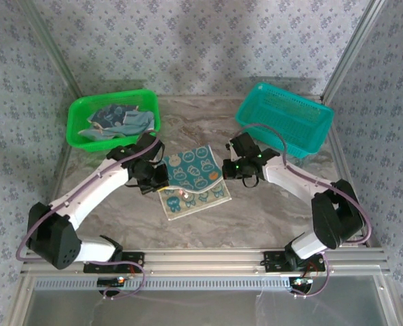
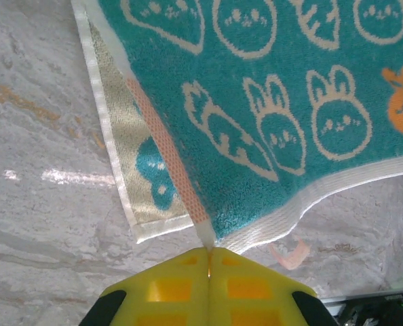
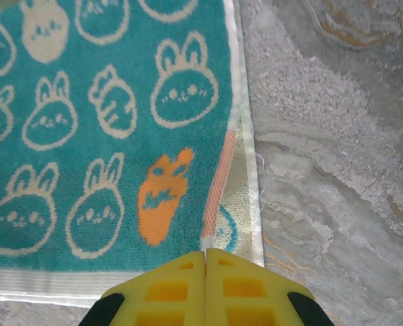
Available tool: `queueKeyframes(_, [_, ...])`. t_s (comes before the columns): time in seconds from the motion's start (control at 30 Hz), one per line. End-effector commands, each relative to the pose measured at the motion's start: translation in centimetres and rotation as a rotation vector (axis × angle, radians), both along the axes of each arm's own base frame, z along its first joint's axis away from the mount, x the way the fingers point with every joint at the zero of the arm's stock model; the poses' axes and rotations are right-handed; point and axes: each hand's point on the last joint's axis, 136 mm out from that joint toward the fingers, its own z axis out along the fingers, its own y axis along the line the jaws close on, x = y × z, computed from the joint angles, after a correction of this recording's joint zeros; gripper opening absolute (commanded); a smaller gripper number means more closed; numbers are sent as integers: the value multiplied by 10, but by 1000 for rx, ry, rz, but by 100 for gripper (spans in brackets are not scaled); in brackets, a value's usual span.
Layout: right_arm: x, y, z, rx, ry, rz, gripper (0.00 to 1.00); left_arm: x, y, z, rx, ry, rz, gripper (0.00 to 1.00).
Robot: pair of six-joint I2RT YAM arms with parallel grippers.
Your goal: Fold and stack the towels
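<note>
Left gripper (image 2: 209,257) and right gripper (image 3: 205,257) each pinch a corner of the teal towel (image 1: 196,168), which lies mid-table (image 1: 262,210) between them, over a paler layer

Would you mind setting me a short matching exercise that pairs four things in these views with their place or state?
Things:
1. green basket
2. teal basket
3. rabbit-print towel
4. left gripper

Places or states:
a. stands at the back right of the table
b. shut on the towel's corner
c. holds crumpled towels
d. lies mid-table, partly folded over itself

Pairs: 1-c, 2-a, 3-d, 4-b
</note>
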Motion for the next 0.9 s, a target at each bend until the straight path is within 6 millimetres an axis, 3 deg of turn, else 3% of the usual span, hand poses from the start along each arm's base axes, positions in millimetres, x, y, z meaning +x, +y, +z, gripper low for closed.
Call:
queueKeyframes(0.0, [-2,-3,19,11,-19,8,4,-11,1,12,-20,19,15,0])
queueKeyframes(0.3, [-9,-11,10,-3,-11,-2,4,-42,-3,-10,-33,80,19,0])
queueKeyframes(0.6, [-25,-12,-29,-25,60,-7,4,-61,-3,-67,-13,167,22,0])
queueKeyframes(0.87, [-45,-12,-59,-63,113,16,5,-71,-11,-101,6,203,3,0])
